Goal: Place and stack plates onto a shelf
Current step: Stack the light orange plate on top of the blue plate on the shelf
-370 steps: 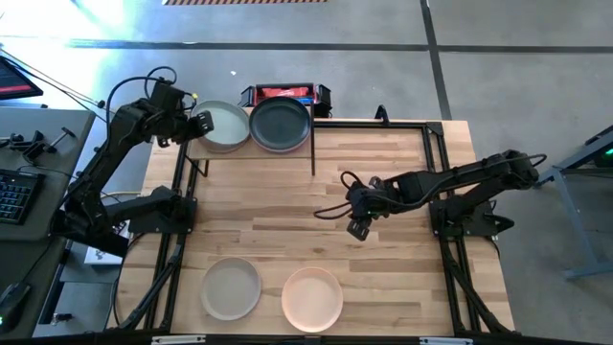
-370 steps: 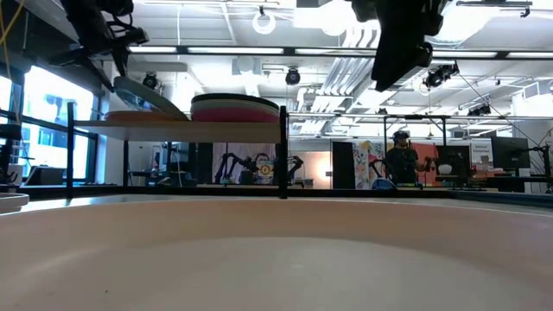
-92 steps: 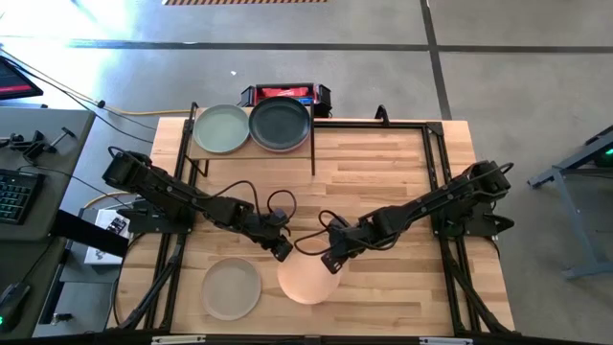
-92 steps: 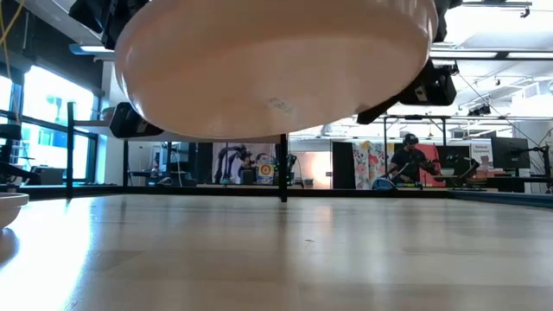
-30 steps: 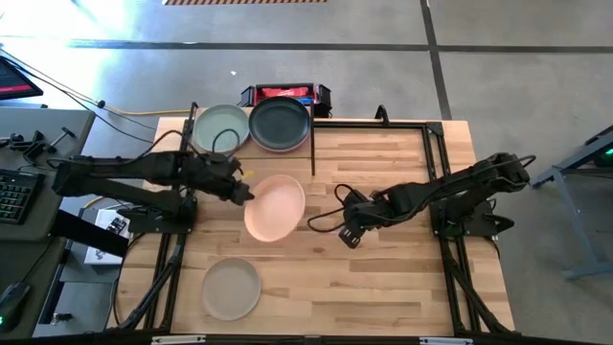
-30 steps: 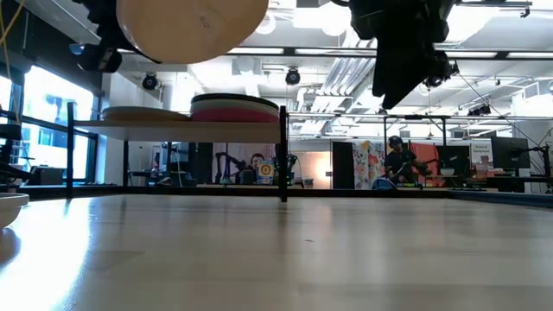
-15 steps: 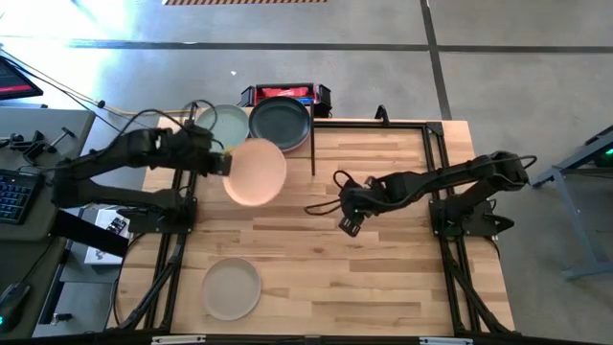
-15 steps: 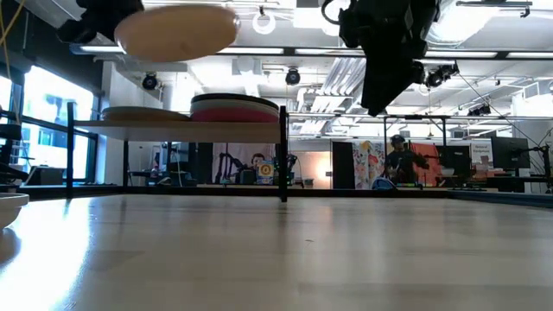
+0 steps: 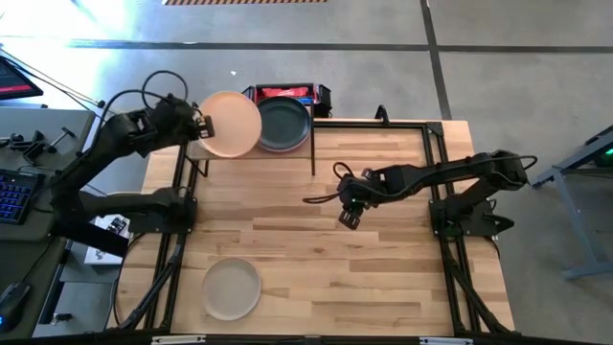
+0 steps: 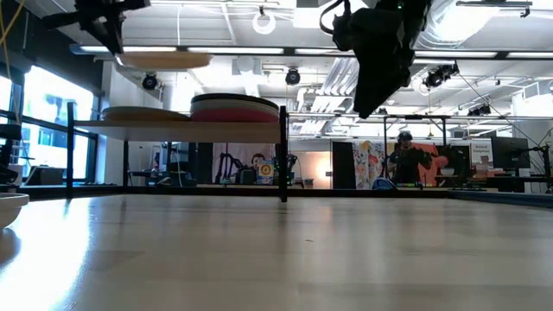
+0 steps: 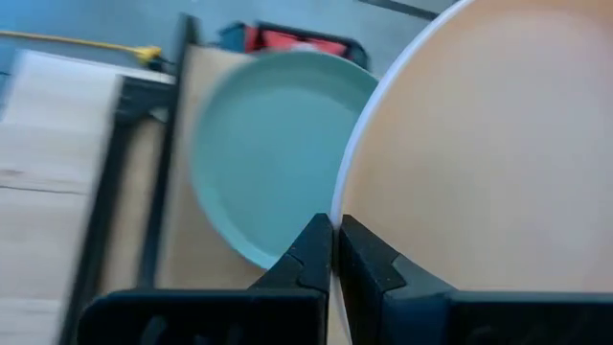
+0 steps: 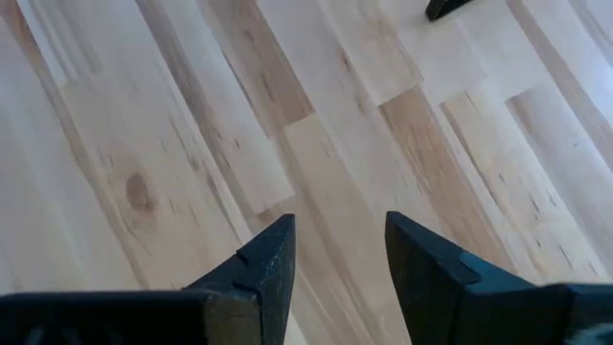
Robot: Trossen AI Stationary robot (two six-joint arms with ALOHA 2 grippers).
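My left gripper (image 9: pixel 198 125) is shut on a peach plate (image 9: pixel 230 124) and holds it over the left half of the shelf (image 10: pixel 190 126). Below it a pale green plate (image 11: pixel 259 163) lies on the shelf's left stack (image 10: pixel 134 113). A dark grey plate (image 9: pixel 284 125) tops the shelf's right stack, with a magenta plate (image 10: pixel 235 113) under it. A beige-grey plate (image 9: pixel 231 288) rests flat on the table near its front edge. My right gripper (image 9: pixel 347 217) hangs open over the table's middle, with nothing between its fingers (image 12: pixel 268 264). My left gripper pinches the peach plate's rim (image 11: pixel 337 206) between its two fingers, at the plate's left edge. The fingers slant down from the table's left side. The plate (image 10: pixel 164 60) is lifted clear, about level, a little above the shelf's left stack.
A red and black box (image 9: pixel 283 93) stands just behind the shelf. Bare wood (image 9: pixel 383 278) lies between the shelf and the beige-grey plate. A desk with a keyboard (image 9: pixel 14 196) is off the table's left side. A person (image 10: pixel 406 164) shows in the room beyond.
My left gripper has carried the peach plate up and toward the table's far left, from over the middle of the table to above the shelf's left stack. The plate has gone from tilted to about level. My right gripper has drifted slightly toward the far edge, still open.
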